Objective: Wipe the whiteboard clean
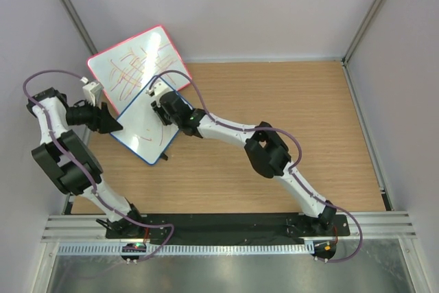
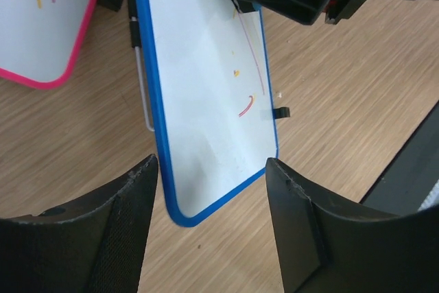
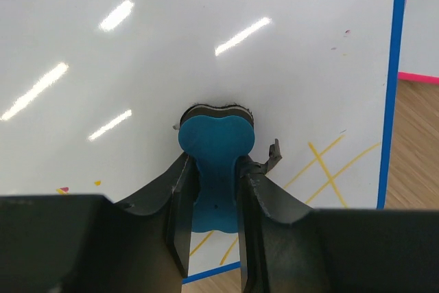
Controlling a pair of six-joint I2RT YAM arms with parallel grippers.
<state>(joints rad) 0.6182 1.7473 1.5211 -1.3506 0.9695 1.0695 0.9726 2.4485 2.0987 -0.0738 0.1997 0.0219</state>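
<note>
Top external on the whiteboard (image 1: 144, 132): sits skewed on the tabletop (image 1: 288, 121), left of centre, far corner over the pink-framed board (image 1: 130, 66). Mostly clean, with a few pink and yellow strokes (image 2: 247, 105) on it. Right tool (image 3: 214, 173) clamped narrow on a blue eraser (image 3: 216, 135), pad down on the white surface. Left tool (image 2: 209, 176) spread wide at the board's left corner, holding nothing; contact impossible to tell.
</note>
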